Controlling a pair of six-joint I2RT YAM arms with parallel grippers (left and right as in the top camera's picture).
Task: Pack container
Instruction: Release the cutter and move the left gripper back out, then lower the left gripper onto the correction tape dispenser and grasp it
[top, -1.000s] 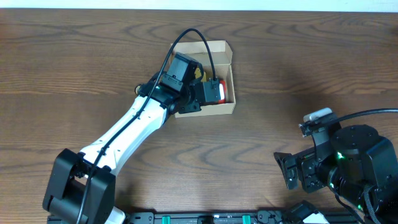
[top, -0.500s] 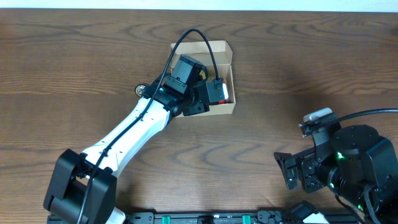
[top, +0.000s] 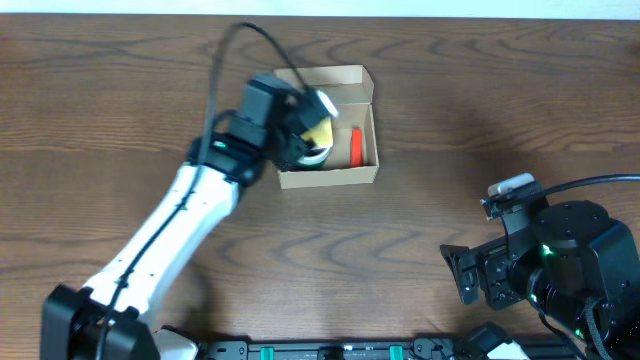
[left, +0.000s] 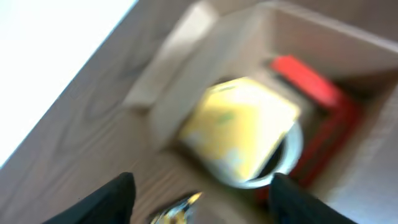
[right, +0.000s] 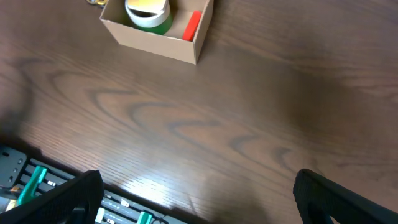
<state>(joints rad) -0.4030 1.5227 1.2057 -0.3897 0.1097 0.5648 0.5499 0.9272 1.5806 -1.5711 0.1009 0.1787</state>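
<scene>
The container (top: 330, 177) is an open tan cardboard box at the table's far middle. Inside it lie a roll with a yellow top (top: 319, 138) and a red piece (top: 356, 147) by the right wall. My left gripper (top: 300, 135) hovers over the box's left side. The left wrist view is blurred: it shows the container (left: 298, 25), the roll (left: 242, 134) and the red piece (left: 311, 81) ahead of my left gripper (left: 205, 202), which is open and empty. My right gripper (right: 205, 199) (top: 465, 275) stands wide open over bare table, far from the container (right: 155, 40).
A small shiny metal object (left: 177, 211) lies on the table just outside the box's left wall. The right arm's body (top: 560, 265) fills the near right corner. A dark rail with green parts (right: 37, 183) runs along the table's front edge.
My left gripper has opened and drawn back to the left from the box's middle. The red piece now lies uncovered in the box. The right arm has not moved.
</scene>
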